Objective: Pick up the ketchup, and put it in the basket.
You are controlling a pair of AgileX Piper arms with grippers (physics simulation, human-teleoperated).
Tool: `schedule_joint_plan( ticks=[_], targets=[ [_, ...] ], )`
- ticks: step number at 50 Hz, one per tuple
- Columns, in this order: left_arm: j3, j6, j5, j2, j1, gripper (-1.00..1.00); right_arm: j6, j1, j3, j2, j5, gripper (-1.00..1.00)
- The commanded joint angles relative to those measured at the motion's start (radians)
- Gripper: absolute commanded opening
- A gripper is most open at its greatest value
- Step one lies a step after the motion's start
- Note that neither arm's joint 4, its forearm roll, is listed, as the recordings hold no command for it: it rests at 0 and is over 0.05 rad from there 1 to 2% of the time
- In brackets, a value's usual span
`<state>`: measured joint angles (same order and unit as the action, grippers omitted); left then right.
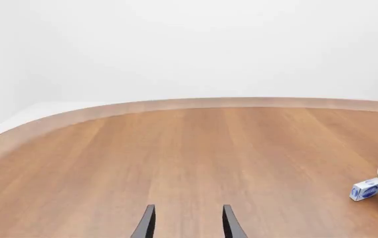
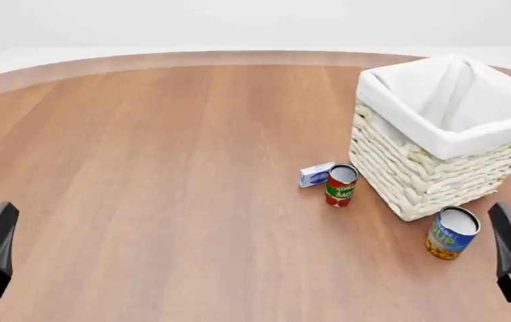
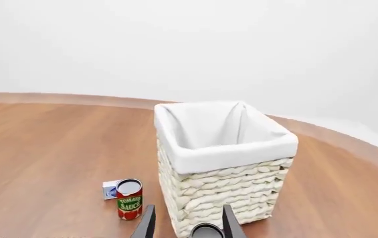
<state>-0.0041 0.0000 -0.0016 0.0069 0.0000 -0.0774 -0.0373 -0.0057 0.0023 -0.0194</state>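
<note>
Left gripper (image 1: 187, 224) parted and holding nothing above bare wooden table (image 2: 148, 168), right gripper (image 3: 187, 223) likewise apart and unladen, over blue-yellow can (image 2: 450, 233) beside basket (image 2: 434, 127), tomato sauce can (image 2: 340, 185) and small blue-white box (image 2: 316, 174) just left of basket, ketchup nowhere in view.

"TOMATO SAUCE" in white letters on the small red-green can (image 3: 129, 200) beside the basket (image 3: 223, 168)

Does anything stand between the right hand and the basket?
Yes. The blue-yellow can stands upright just before the near corner of the basket, straight ahead of the open right hand. The tomato sauce can and a small blue-white box stand left of the basket, off that line. No view shows the ketchup.
</note>
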Motion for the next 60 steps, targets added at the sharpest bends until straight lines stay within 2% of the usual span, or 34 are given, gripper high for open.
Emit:
schedule_joint_plan(
  ticks=[1, 13, 22, 39, 42, 44, 48, 60],
  targets=[
    [0.0, 0.0, 0.0, 0.0, 0.0, 1.0, -0.018, -0.041, 0.0, 0.0, -0.007, 1.0],
    [0.0, 0.0, 0.0, 0.0, 0.0, 1.0, -0.024, -0.114, -0.008, 0.013, -0.004, 1.0],
    [0.0, 0.0, 0.0, 0.0, 0.0, 1.0, -0.044, -0.187, 0.002, 0.088, -0.072, 1.0],
    [0.0, 0.0, 0.0, 0.0, 0.0, 1.0, -0.056, -0.286, -0.002, 0.137, -0.111, 1.0],
    [0.0, 0.0, 0.0, 0.0, 0.0, 1.0, -0.059, -0.301, 0.001, 0.168, -0.139, 1.0],
    [0.0, 0.0, 0.0, 0.0, 0.0, 1.0, -0.094, -0.312, 0.004, 0.195, -0.167, 1.0],
    [0.0, 0.0, 0.0, 0.0, 0.0, 1.0, -0.086, -0.341, 0.005, 0.269, -0.227, 1.0],
    [0.0, 0.0, 0.0, 0.0, 0.0, 1.0, -0.09, -0.409, 0.005, 0.37, -0.31, 1.0]
  ],
)
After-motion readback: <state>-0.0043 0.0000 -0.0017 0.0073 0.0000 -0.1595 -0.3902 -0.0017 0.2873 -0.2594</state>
